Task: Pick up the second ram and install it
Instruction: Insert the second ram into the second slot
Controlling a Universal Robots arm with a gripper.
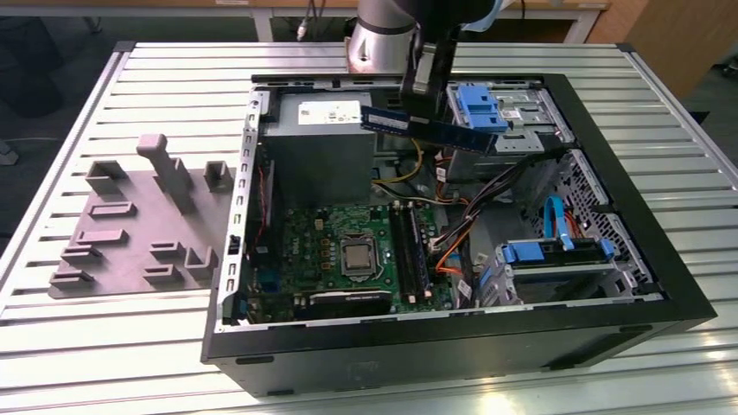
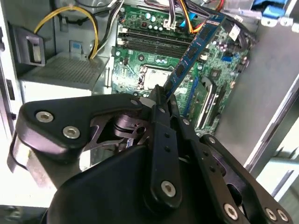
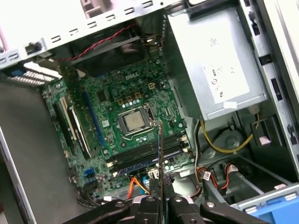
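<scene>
At the fingertips, in the second wrist view, the gripper (image 2: 163, 95) has its jaws pinched on the second ram (image 2: 194, 49), pads flat against its two faces, and the stick touches nothing else. For a sound installation the grip should be square: by judgement, any tilt between the pads would carry into the socket. Below the stick, in the first wrist view, lie the black memory slots (image 3: 147, 156) on the motherboard (image 3: 105, 100). The stick appears to run across the slots rather than along them. Its long edge should therefore be brought parallel to a free slot and centred before any downward press, clear of the orange cables (image 3: 134, 185) beside the slots. Farther off, in the exterior view, the arm (image 1: 386, 35) reaches in from the far side of the computer case (image 1: 461, 346). The wrist points downward and the stick is roughly level, well above the board, near the power supply (image 1: 317, 147).
</scene>
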